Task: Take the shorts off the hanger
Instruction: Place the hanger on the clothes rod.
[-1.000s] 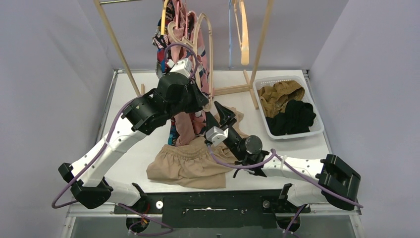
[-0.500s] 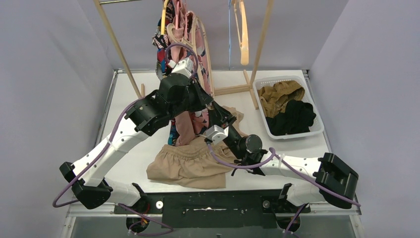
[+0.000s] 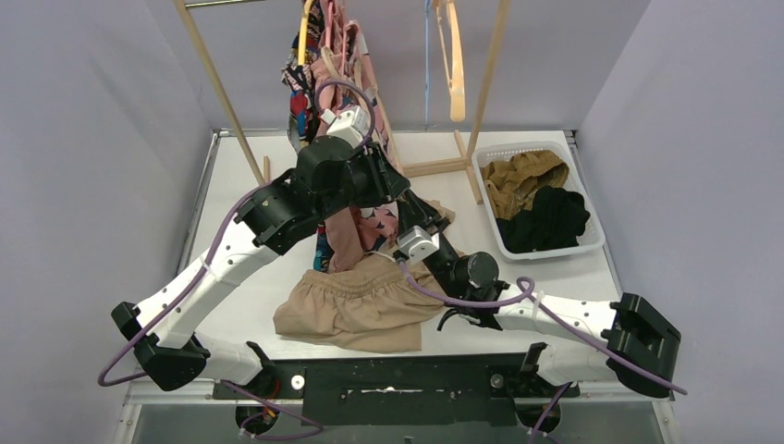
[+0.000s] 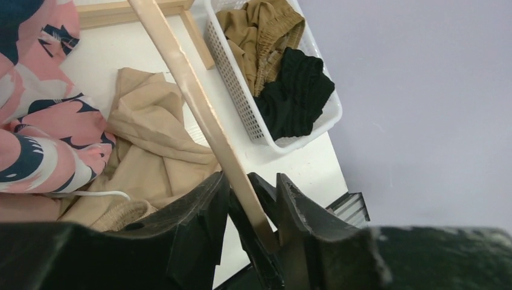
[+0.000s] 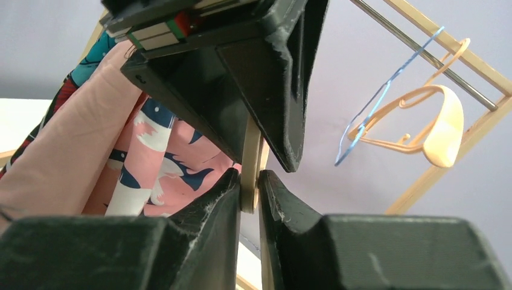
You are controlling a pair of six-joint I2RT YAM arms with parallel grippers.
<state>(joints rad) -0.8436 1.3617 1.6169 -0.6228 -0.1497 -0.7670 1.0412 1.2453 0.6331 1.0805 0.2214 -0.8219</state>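
Note:
Pink floral-print shorts (image 3: 370,222) and plain dusty pink shorts (image 3: 342,236) hang from a wooden hanger (image 4: 181,78) on the rack, with comic-print shorts (image 3: 300,92) behind them. My left gripper (image 3: 388,185) is opening around the hanger's lower arm, which runs between its fingers in the left wrist view (image 4: 250,181). My right gripper (image 3: 411,208) reaches up from below and is shut on the same arm's tip (image 5: 250,151), just under the left fingers. The floral shorts (image 5: 157,151) hang left of both grippers. Beige shorts (image 3: 351,310) lie on the table.
A white basket (image 3: 578,250) at the right holds mustard-brown shorts (image 3: 522,180) and black shorts (image 3: 545,222). An empty wooden hanger (image 3: 455,83) and a blue wire hanger (image 5: 386,90) hang on the rail. Slanted rack posts (image 3: 222,92) stand at the back.
My right gripper has moved up and forward to the hanger's tip and closed on it. The left gripper and hanger shifted slightly right and back.

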